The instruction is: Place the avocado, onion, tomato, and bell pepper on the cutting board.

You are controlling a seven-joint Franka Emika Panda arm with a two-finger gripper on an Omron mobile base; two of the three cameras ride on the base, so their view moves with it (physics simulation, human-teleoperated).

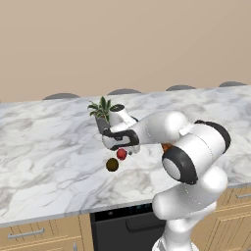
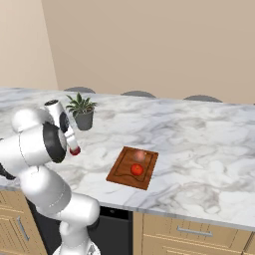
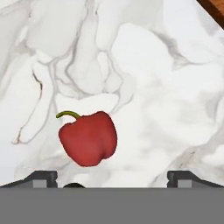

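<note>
Marble counter bears the bell pepper (image 3: 88, 138) on its side, stem toward upper left, beneath the released claw (image 3: 112, 178).

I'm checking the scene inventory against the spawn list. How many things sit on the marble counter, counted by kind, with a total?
Produce: 4 (bell pepper, avocado, tomato, onion)
Cutting board: 1
Potted plant: 1
Total: 6
</note>
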